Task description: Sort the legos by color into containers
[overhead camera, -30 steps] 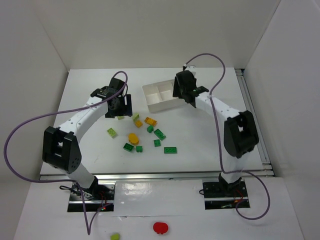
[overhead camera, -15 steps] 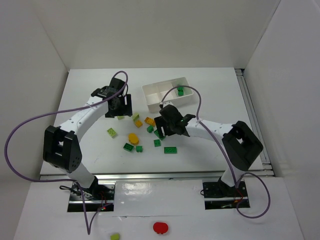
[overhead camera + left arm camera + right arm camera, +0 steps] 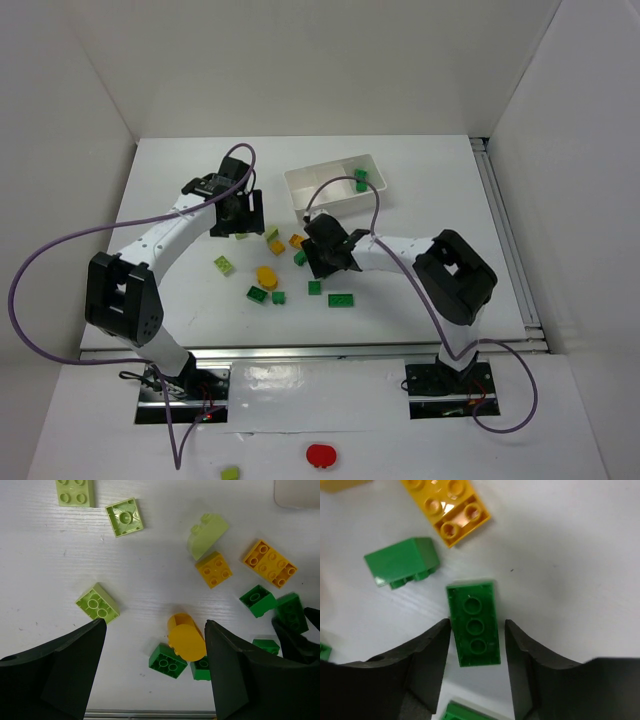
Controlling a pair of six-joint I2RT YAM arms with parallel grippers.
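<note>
Loose legos lie mid-table: lime [image 3: 223, 264], a rounded orange-yellow piece [image 3: 266, 274] and green bricks [image 3: 341, 299]. The white tray [image 3: 305, 190] stands behind them, with green legos [image 3: 361, 180] in its right compartment. My right gripper [image 3: 322, 255] is low over the pile. It is open, its jaws straddling a flat upside-down green brick [image 3: 473, 624] that lies on the table, with a thin gap at the right finger [image 3: 520, 645]. My left gripper [image 3: 155, 625] hangs wide open and empty above the rounded piece [image 3: 186, 637] and a green brick [image 3: 167, 661].
An orange brick [image 3: 447, 507] and a green brick on its side [image 3: 402, 561] lie just beyond the right jaws. Lime bricks [image 3: 97, 603] sit left of the left jaws. A red round object [image 3: 321, 455] and a lime piece [image 3: 230, 472] rest on the near ledge.
The right arm swung from the tray down to the pile, and green legos now show in the right compartment. Its jaws widened, then narrowed around a green brick. The left arm stayed still.
</note>
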